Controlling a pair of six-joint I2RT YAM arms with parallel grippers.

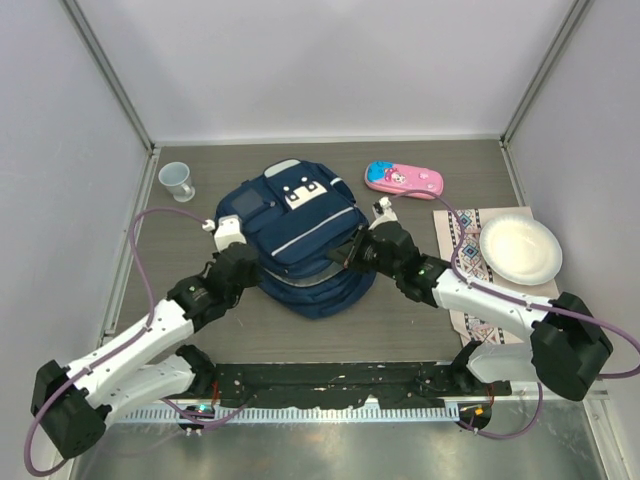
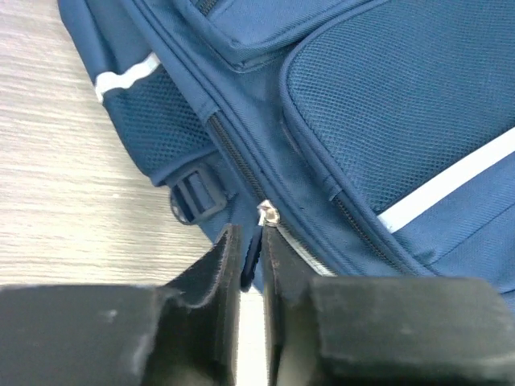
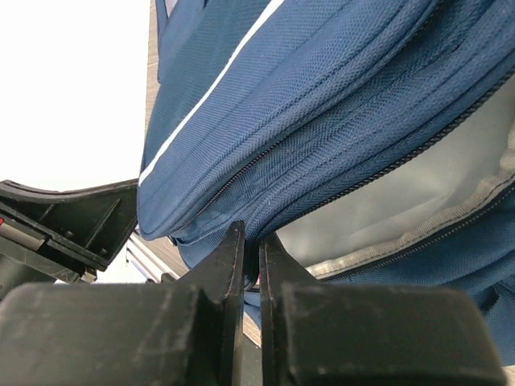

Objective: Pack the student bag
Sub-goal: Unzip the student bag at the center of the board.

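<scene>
Top external view, entries left to right.

1. Left arm: based at the near-left corner, forearm reaching up and rightward, wrist bent toward the bag's left flank. Its left gripper (image 2: 249, 241) has the fingers drawn together, pinching the dark zipper pull (image 2: 251, 259) that hangs below a small silver slider (image 2: 268, 215).

2. Small pale blue plastic cup with a handle (image 1: 178, 181): upright near the far-left corner, well apart from arm and bag.

3. Large navy blue fabric backpack with white stripe trim, the student bag (image 1: 300, 235): lying flat at mid-table, front pockets up, between the two grippers and held at both flanks. The right wrist view shows its main zip parted and pale grey lining (image 3: 402, 201) exposed.

4. Right arm: based at the near-right corner, elbow folded, forearm running up and leftward to the bag's right flank. Its right gripper (image 3: 251, 241) is closed on a fold of the bag's navy edge beside the parted zip.

5. Pink oblong pencil case (image 1: 403, 179): far side, right of the bag, near the right wrist.

6. Patterned cloth placemat (image 1: 468, 290): along the right edge, partly under the right arm.

7. Round white paper plate (image 1: 520, 250): resting on the placemat.

8. Dark grey wood-grain table (image 1: 410, 335): a bare strip between the bag and the pale walls (image 1: 300, 60) at the back, and a bare band between the bag and the black base rail (image 1: 330, 378).
</scene>
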